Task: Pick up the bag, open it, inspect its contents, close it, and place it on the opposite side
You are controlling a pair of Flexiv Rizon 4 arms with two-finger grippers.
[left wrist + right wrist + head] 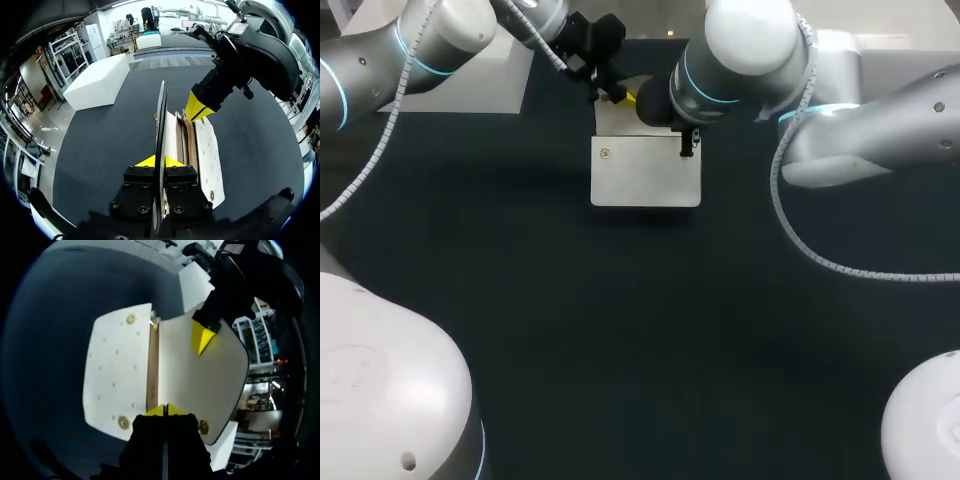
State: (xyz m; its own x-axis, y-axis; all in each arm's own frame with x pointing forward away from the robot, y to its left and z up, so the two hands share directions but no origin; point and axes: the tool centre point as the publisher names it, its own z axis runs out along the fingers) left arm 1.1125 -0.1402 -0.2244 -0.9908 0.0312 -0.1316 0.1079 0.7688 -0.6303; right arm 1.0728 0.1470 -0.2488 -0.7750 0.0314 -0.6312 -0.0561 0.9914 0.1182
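Note:
A white bag lies flat at the far middle of the dark table. Its flap is lifted on edge, and my left gripper is shut on the flap's rim. With the flap up, the bag's brown inside shows between the white walls. My right gripper hangs over the bag's mouth edge with its yellow tips pressed together. I cannot tell whether they pinch any of the bag's wall. In the head view the left gripper is behind the bag and the right gripper is at its far right corner.
A white block stands at the table's far left, behind my left arm. The white domes of my arms' bases fill the near corners. Dark table surface stretches in front of the bag.

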